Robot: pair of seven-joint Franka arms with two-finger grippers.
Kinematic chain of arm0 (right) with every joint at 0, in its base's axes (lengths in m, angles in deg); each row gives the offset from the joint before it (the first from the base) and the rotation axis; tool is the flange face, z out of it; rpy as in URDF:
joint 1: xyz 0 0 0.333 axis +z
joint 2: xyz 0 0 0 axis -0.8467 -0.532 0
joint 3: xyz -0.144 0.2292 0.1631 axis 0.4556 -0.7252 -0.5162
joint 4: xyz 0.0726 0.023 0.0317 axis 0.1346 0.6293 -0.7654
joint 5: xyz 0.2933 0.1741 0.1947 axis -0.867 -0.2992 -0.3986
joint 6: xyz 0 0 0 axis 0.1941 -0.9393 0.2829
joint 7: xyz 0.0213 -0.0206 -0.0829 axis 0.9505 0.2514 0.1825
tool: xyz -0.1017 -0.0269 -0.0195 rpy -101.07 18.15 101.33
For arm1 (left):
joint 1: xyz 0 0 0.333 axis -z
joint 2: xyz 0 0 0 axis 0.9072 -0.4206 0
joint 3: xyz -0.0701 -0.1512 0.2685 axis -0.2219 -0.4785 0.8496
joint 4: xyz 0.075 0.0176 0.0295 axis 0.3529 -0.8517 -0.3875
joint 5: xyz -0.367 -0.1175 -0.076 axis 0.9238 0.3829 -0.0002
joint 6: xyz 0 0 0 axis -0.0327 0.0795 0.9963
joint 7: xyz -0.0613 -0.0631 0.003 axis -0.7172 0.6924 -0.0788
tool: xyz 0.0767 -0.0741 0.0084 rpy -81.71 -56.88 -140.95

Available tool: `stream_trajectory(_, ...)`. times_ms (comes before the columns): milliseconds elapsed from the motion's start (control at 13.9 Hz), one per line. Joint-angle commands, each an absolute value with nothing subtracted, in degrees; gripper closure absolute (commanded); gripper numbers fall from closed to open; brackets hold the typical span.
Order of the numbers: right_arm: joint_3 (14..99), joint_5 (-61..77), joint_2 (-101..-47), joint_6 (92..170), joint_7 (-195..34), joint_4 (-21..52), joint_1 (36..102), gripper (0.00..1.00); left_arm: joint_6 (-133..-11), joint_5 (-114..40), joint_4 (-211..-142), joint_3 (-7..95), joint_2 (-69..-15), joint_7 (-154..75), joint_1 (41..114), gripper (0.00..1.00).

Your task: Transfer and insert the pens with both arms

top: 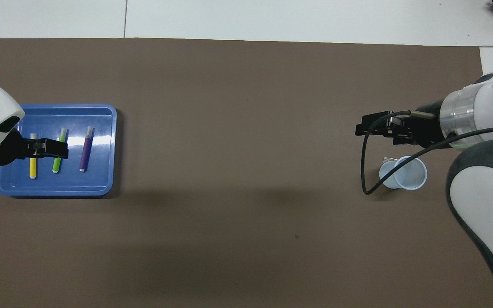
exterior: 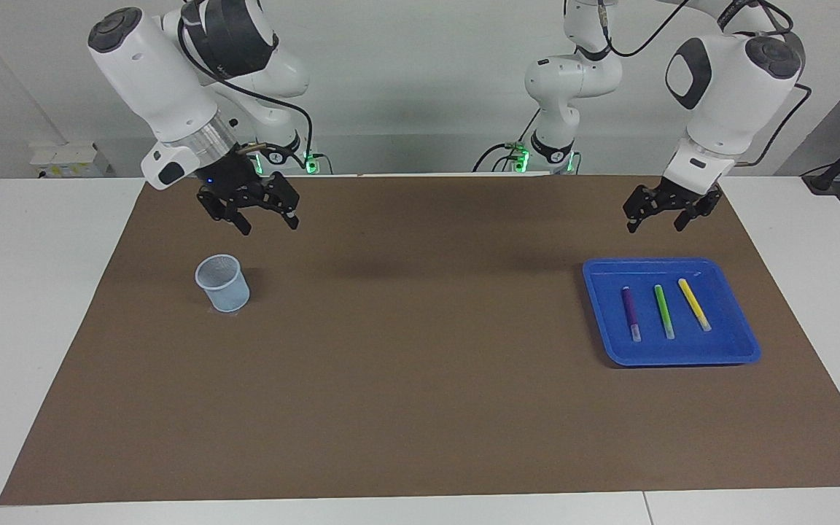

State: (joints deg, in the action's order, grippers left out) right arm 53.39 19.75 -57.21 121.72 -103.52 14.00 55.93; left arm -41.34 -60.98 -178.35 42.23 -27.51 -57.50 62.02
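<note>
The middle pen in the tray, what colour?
Green with a pale end, clearest in the facing view.

Blue tray (top: 101, 188) holding three pens (top: 86, 148), left gripper (top: 60, 149) above them, cup (top: 407, 173) apart

No text, label, brand, number or sign can be read anywhere in either view.

A mat (exterior: 420, 379) covers the tabletop (exterior: 26, 292). A tray (exterior: 744, 343) sits on it toward the left arm's end, holding three pens (exterior: 663, 311) side by side, apart from one another. A cup (exterior: 222, 283) stands on the mat toward the right arm's end, well apart from the tray and about as near the robots.
</note>
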Motion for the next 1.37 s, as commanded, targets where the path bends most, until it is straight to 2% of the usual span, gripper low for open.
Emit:
stream_trajectory(0,50.9,14.4,-56.5,125.9,-110.4,16.8,55.5,0.00,-47.0,-60.5,-180.8,42.4,-29.7,-59.9,61.8,0.00)
stream_trajectory(288,49.8,8.6,-56.5,129.9,-115.8,17.5,55.5,0.00,-51.9,-60.5,-181.8,42.4,-33.5,-60.1,61.7,0.00)
stream_trajectory(503,48.2,2.2,-56.7,135.6,-116.0,19.2,55.6,0.00,-57.2,-60.5,-184.0,42.4,-35.0,-60.1,60.7,0.00)
stream_trajectory(647,48.0,0.6,-57.0,138.1,-115.8,20.0,58.9,0.00,-59.1,-60.5,-184.0,42.4,-37.0,-60.3,60.5,0.01)
stream_trajectory(1006,48.0,1.2,-56.1,136.0,-115.6,20.7,63.6,0.00,-65.3,-60.5,-183.6,42.4,-42.9,-60.6,60.5,0.03)
stream_trajectory(1294,48.1,1.4,-55.9,131.5,-109.7,20.5,63.3,0.00,-68.1,-60.5,-183.4,42.4,-45.9,-61.6,60.2,0.05)
